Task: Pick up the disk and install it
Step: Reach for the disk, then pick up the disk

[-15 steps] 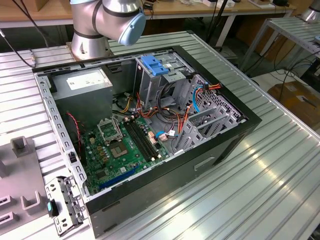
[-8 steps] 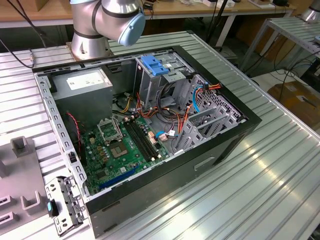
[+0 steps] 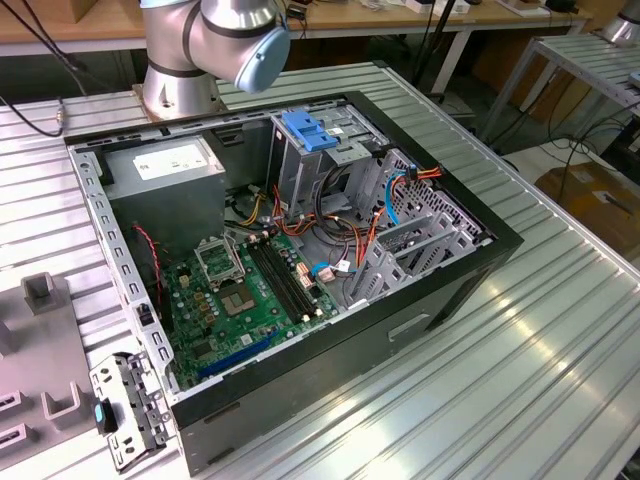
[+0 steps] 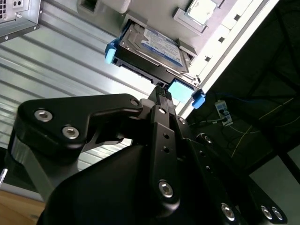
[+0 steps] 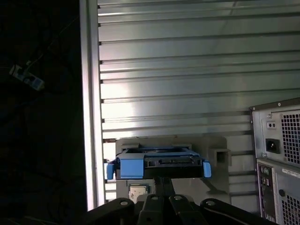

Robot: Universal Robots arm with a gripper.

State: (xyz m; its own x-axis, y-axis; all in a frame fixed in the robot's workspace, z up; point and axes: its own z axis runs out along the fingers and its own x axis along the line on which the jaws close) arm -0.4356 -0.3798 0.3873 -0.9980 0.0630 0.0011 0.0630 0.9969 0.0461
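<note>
Dark grey rectangular metal disk (image 4: 152, 44) with a white-and-blue label and blue plastic rails, seated on a pale grey plastic holder plate (image 5: 211, 142) on the ribbed aluminium table (image 5: 178, 70). My black metal gripper (image 4: 161, 92) hangs well above the plate, over the disk. It is clenched.

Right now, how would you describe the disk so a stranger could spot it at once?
Find the ribbed metal table, then the pale grey plate lying on it near its edge. The disk rests on that plate: a flat dark slab with a white, blue-banded label, and the only thing there with bright blue rails along its edges.
</note>
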